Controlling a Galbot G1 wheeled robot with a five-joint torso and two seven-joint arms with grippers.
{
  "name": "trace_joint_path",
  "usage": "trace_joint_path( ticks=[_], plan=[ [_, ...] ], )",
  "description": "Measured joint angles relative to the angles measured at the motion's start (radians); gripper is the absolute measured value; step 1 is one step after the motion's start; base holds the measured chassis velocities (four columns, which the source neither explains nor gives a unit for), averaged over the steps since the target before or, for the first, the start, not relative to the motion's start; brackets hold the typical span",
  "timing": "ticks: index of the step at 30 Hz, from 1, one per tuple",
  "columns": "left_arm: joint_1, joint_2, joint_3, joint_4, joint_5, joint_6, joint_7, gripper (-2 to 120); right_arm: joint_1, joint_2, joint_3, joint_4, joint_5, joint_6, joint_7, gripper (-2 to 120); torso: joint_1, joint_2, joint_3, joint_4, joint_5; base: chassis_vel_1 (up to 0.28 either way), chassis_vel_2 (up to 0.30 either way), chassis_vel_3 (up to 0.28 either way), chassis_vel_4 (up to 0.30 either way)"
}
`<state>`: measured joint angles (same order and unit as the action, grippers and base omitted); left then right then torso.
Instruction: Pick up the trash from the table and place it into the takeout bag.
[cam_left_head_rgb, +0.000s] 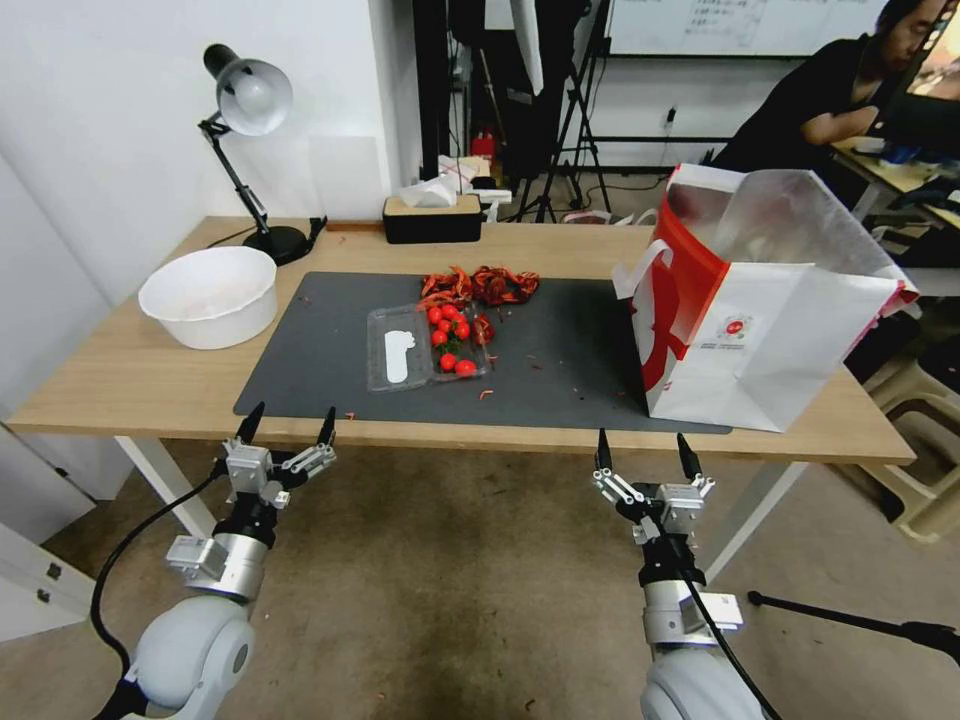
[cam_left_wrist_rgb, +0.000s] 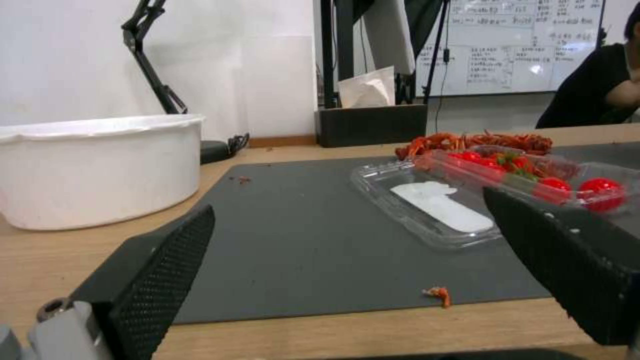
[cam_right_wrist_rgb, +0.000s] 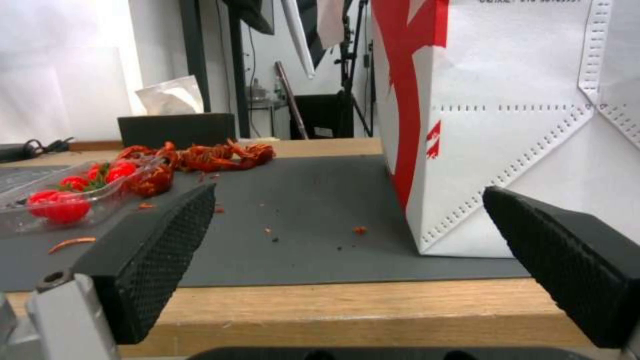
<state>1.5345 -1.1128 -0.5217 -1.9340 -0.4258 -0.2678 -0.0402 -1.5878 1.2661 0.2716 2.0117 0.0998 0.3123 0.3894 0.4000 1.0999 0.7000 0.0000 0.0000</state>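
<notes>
Head camera looks down over the whole table (cam_left_head_rgb: 140, 380); both wrist cameras sit low at its near edge, sharing the mat (cam_left_wrist_rgb: 300, 235)

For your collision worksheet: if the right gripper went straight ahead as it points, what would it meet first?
Probably the table edge; if it clears that, the bag standing ahead. The right gripper is open, short of the table.

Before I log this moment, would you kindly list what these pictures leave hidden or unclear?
- Inside of the white paper takeout bag with red side panels: head view, its own front wall hides the contents.
- Bag's top: right wrist view, cut off by the picture's edge.
- Clear plastic clamshell tray of red cherry tomatoes: left wrist view, partly covered by the left hand's dark finger.
- Whiteboard writing: too small.
</notes>
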Motion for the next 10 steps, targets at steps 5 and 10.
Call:
trace_joint_path(
  ticks=[5,10],
  plan=[
    [0.0,0.0,0.0,0.0,0.0,0.0,0.0,100,0.0,0.0,0.0,0.0,0.0,-0.001,0.0,100,0.0,0.0,0.0,0.0,-0.0001,0.0,0.0,0.0,0.0],
    [0.0,0.0,0.0,0.0,0.0,0.0,0.0,100,0.0,0.0,0.0,0.0,0.0,-0.001,0.0,100,0.0,0.0,0.0,0.0,0.0,0.0,0.0,0.0,0.0]
  ],
)
